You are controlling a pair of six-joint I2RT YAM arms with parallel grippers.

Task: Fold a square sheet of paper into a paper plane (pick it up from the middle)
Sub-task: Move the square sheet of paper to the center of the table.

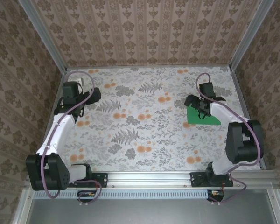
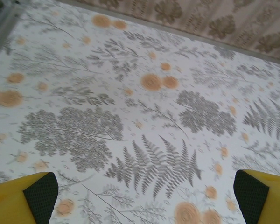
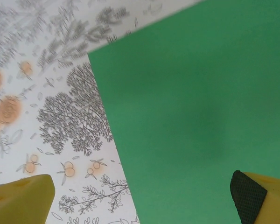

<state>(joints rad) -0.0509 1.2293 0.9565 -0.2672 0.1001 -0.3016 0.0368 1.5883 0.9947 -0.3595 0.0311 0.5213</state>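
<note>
The square sheet of paper (image 1: 201,117) is bright green and lies flat on the floral cloth at the right side of the table. My right gripper (image 1: 199,108) hovers just over its far left part, open; in the right wrist view the green sheet (image 3: 196,116) spreads under the gap between the yellow fingers (image 3: 261,198), and its left edge runs between them. My left gripper (image 1: 94,95) is at the far left of the table, open over bare cloth, its yellow fingers (image 2: 35,196) wide apart with nothing between them.
The floral grey-and-orange cloth (image 1: 140,121) covers the whole table. Patterned walls close in the back and both sides, with metal rails (image 1: 238,88) along the edges. Both arm bases sit at the near edge.
</note>
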